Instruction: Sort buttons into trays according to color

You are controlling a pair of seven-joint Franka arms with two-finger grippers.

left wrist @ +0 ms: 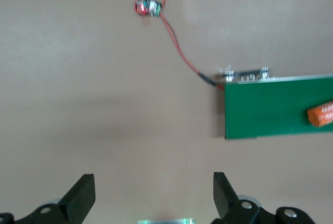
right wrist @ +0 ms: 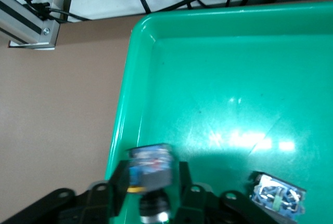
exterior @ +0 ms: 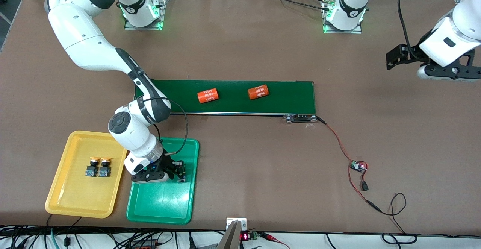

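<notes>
The right gripper (exterior: 179, 170) hung low over the green tray (exterior: 161, 204), its fingers (right wrist: 118, 182) set on either side of a button (right wrist: 151, 168) that sat between them, with another button (right wrist: 277, 197) lying in the same tray just beside it. Two yellow-capped buttons (exterior: 97, 167) sat side by side in the yellow tray (exterior: 75, 200). The left gripper (left wrist: 153, 195) waited, fingers wide apart, above bare table (exterior: 375, 72) at the left arm's end, near the conveyor belt (exterior: 285, 94) carrying two orange cylinders (exterior: 207, 95).

Bare green tray (exterior: 161, 204) floor nearer the camera.
</notes>
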